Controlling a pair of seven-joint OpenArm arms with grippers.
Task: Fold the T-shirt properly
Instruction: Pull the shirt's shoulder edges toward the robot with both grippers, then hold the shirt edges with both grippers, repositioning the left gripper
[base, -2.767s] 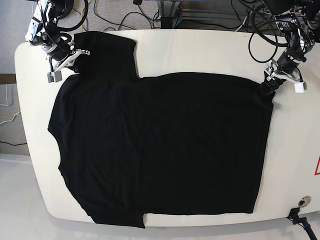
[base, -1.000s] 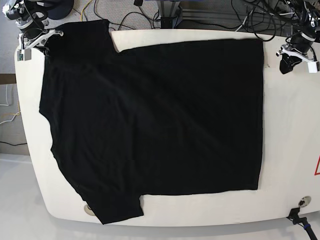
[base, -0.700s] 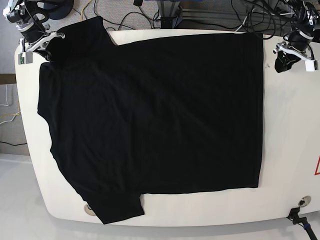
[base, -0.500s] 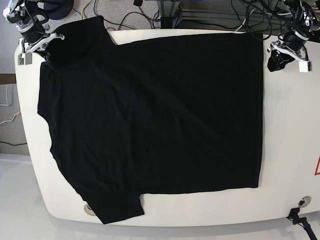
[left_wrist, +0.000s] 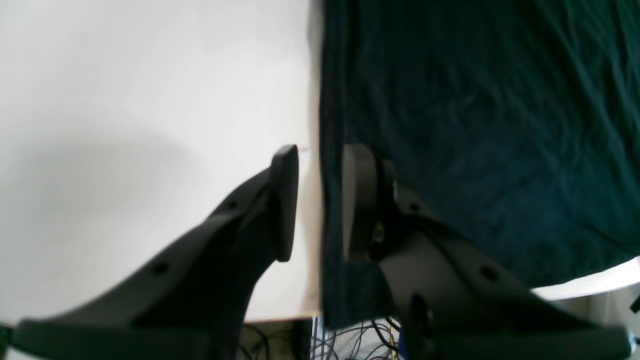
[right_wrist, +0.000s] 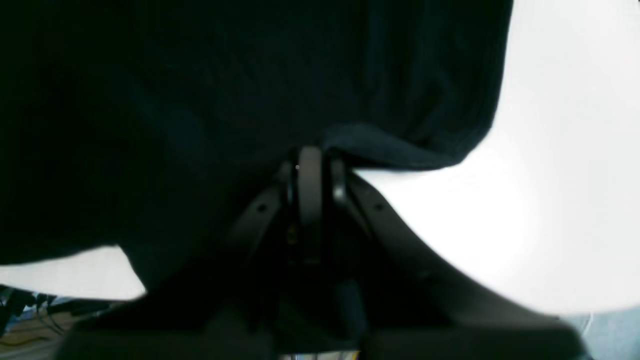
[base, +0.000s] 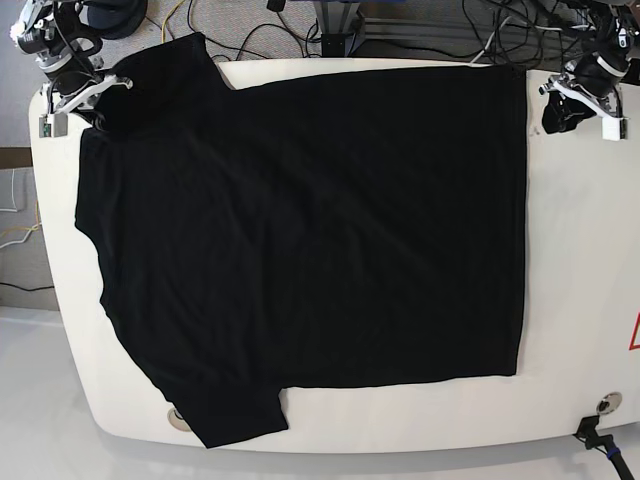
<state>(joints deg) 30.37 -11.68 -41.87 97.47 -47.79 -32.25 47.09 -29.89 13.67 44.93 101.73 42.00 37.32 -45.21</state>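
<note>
While the T-shirt (base: 310, 230) lies spread flat on the white bench (base: 580, 280), it covers most of the top, from near the far edge down to just short of the near edge. Plain black all over in the base view, no print showing on the upper face. Cloth mostly smooth, only faint creases; the left wrist view shows fine wrinkles across the fabric (left_wrist: 480, 130). The straight hem runs along the side toward the bench's right edge, leaving a bare strip of bench beside it. One sleeve reaches past the far left corner, the other sleeve sits at the near edge, its tip overhanging slightly. The shoulder side follows the left edge of the bench.

Left gripper (base: 572, 100) sits at the far right corner, just beside the hem corner, apart from the cloth in the base view. Its wrist view shows the jaws narrowly parted, one finger (left_wrist: 285, 200) over bare bench, the other over the shirt, with the hem edge running through the gap; not clamped.

Right gripper (base: 85, 95) is at the far left corner, on the sleeve. Its wrist view shows the fingertips (right_wrist: 310, 175) pressed together with a bunched fold of black cloth pinched at the tips, fabric draping away from it.
</note>
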